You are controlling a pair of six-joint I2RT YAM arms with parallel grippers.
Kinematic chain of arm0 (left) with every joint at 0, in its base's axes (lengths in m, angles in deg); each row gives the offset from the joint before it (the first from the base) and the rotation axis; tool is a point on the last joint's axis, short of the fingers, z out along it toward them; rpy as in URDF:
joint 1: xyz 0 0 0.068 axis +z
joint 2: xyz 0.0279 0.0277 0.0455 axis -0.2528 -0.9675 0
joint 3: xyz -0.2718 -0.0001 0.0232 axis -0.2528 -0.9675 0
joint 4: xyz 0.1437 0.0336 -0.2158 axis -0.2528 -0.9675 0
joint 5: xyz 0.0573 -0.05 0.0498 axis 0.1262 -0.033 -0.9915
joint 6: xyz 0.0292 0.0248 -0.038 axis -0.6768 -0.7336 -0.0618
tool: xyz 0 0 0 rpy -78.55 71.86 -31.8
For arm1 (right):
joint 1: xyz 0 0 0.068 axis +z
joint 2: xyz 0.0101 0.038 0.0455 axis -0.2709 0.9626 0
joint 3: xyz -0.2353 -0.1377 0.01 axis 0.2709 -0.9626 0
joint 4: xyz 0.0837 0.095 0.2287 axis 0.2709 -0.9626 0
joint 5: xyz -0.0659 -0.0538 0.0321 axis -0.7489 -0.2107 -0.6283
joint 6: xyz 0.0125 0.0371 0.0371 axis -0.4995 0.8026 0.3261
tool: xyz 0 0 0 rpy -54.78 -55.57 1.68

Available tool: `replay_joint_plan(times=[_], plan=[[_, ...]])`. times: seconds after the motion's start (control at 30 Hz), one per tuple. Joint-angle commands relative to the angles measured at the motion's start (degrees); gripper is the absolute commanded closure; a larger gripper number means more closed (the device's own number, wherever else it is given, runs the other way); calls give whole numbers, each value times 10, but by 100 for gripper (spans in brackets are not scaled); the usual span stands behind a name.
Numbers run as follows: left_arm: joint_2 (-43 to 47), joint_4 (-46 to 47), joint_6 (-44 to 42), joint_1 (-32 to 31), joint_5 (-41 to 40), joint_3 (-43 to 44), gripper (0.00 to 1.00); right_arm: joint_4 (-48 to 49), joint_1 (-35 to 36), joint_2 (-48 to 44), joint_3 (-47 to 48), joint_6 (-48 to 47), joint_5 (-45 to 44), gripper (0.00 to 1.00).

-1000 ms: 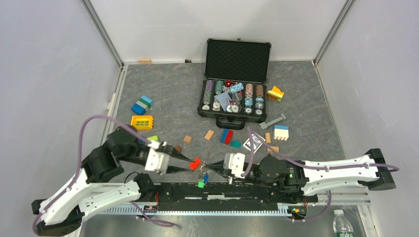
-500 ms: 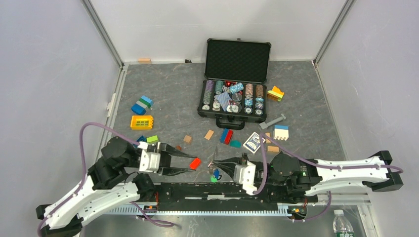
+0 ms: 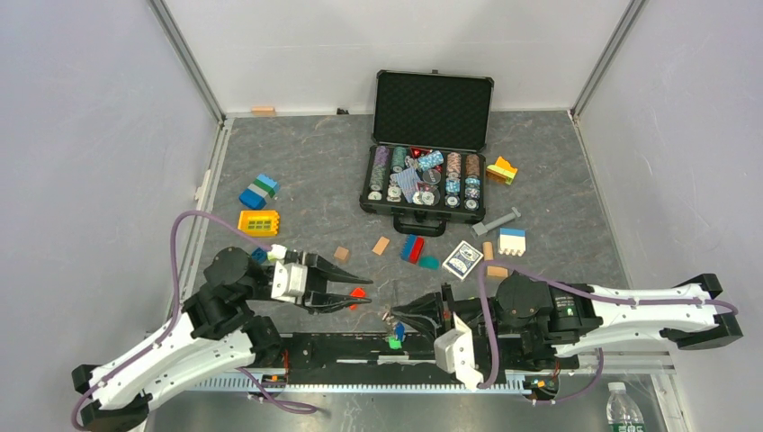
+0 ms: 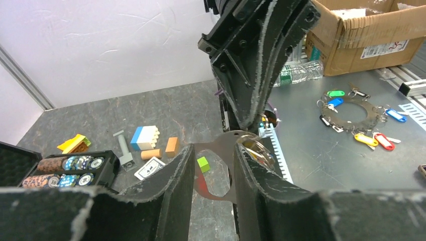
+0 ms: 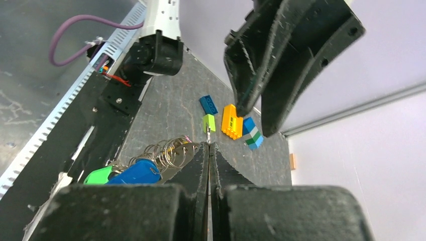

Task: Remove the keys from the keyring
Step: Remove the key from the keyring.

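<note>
Keyring [image 5: 171,150] in R fingers [image 5: 200,168], label [image 4: 387,49] blurred

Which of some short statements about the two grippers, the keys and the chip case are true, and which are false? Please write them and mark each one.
1. The right gripper is shut. True.
2. The left gripper has its fingers pressed together. False: they stand apart.
3. A blue key and a green key lie next to the keyring at the right gripper. True.
4. The case is closed. False: its lid stands up.
5. The water bottle stands on the grey mat. False: it stands off the mat, at the near right corner.
</note>
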Motion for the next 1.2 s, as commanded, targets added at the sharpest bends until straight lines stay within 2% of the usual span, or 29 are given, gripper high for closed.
replay_joint_plan(times=[0.0, 0.2, 0.37, 0.47, 0.53, 0.63, 0.73, 0.9, 1.03, 1.17], plan=[[-15, 112, 67, -2, 12, -27, 60, 7, -1, -11, 31, -37, 47, 100], [-37, 182, 119, -2, 71, -54, 62, 5, 0, -13, 32, -49, 71, 100], [-29, 281, 178, -3, 117, -94, 60, -1, 0, -17, 36, -75, 78, 100], [-12, 301, 192, -2, 121, -108, 60, -24, 0, -21, 36, -127, 110, 100], [0, 305, 197, -2, 119, -114, 59, -31, 0, -25, 38, -152, 108, 100], [18, 304, 204, -2, 96, -123, 62, -87, 0, -12, 67, -239, 80, 100], [16, 304, 199, -2, 87, -124, 64, -100, 0, -10, 68, -286, 59, 100], [9, 294, 182, -2, 68, -133, 71, -76, 0, -12, 61, -307, 24, 100], [22, 270, 122, -3, 15, -148, 70, -45, 0, -25, 40, -316, 11, 100], [30, 236, 58, -3, -33, -147, 66, -35, 0, -29, 27, -323, -11, 100]])
